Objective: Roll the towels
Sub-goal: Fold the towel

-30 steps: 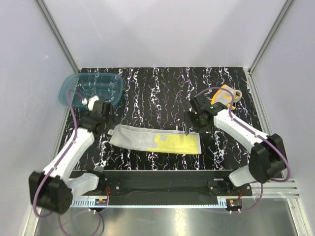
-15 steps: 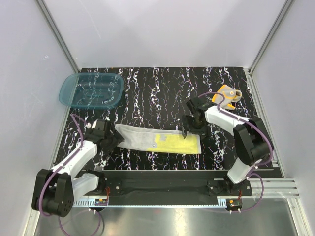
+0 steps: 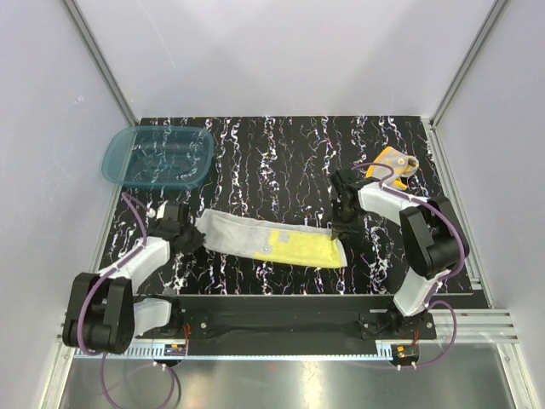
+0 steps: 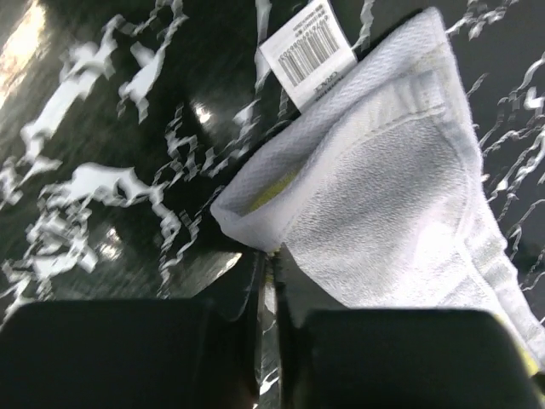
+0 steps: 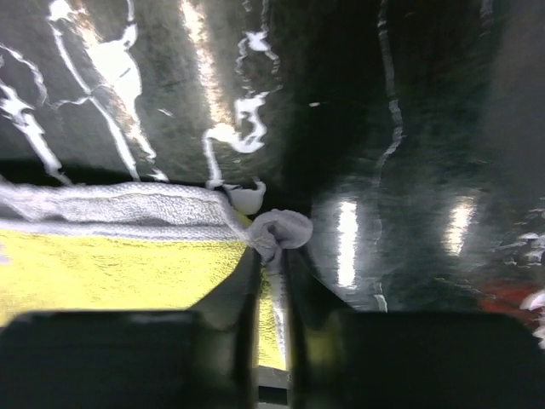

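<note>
Showing the pale yellow towel point(image 3: 272, 243) lying stretched flat across the near-centre of the table point(image 3: 281, 153), running from 9 o'clock to 3 o'clock. Pinching its 9 o'clock corner with the left gripper point(image 4: 266, 264), jaws closed on a thin fold beside the label point(image 4: 306, 51). Pinching its 3 o'clock corner with the right gripper point(image 5: 271, 249), jaws closed on a small bunched tuft. Risking a slip at either end, both bites apparently taking only the very edge of the cloth. Risking a skewed or loose roll through uneven travel of the two corners. Hiding the fingertips' contact behind dark, blurred finger bodies in both wrist views, leaving the depth of each bite hard to judge. Leaving the orange towel point(image 3: 390, 164), bunched at 2 o'clock, too crumpled to read its folds.
</note>
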Robot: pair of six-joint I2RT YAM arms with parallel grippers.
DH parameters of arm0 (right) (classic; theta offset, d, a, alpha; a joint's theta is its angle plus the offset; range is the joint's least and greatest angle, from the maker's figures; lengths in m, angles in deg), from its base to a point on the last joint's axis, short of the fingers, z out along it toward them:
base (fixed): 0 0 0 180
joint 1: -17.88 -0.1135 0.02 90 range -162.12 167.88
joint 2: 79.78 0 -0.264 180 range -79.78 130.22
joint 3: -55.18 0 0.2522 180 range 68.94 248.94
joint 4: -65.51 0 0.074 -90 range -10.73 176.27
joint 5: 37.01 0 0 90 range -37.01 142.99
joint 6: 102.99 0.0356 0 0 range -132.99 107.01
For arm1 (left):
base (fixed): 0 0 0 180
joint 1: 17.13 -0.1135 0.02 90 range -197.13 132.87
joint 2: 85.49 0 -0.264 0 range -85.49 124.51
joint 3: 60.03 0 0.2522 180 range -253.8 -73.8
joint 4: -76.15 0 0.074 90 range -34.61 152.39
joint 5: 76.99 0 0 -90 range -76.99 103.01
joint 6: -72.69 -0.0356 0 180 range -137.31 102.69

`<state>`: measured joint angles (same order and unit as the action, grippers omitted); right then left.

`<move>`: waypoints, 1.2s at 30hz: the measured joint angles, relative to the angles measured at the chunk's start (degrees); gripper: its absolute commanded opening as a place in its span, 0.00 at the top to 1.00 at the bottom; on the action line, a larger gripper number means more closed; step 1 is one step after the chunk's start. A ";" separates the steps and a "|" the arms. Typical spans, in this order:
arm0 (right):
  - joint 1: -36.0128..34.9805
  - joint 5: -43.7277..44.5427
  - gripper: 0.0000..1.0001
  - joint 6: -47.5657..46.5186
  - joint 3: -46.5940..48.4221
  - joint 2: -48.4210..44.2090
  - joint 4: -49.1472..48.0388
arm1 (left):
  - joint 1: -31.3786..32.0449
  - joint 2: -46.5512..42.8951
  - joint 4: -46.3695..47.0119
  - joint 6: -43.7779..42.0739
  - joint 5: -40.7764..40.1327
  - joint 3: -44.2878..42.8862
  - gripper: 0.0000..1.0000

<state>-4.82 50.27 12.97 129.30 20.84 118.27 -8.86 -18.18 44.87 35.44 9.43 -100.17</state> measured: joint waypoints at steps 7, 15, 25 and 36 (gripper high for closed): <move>0.33 -4.15 1.00 2.08 -3.93 -2.49 -4.72 | 0.24 10.21 3.04 -3.45 0.37 -7.13 1.00; 0.09 -8.41 1.00 13.00 -18.47 -15.47 -9.31 | 5.90 30.51 0.79 -7.87 -1.66 -28.79 1.00; -3.43 -9.07 1.00 20.94 -25.59 -25.57 -8.66 | 14.84 48.54 -6.43 -10.54 -4.83 -55.60 1.00; -18.91 -11.69 1.00 30.10 -19.19 -12.72 -17.14 | 14.64 64.94 -17.84 -14.19 -7.17 -82.29 1.00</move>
<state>-23.72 38.58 43.06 110.11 8.12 101.14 5.78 46.76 27.03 21.26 2.26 -182.46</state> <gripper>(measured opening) 0.033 0.020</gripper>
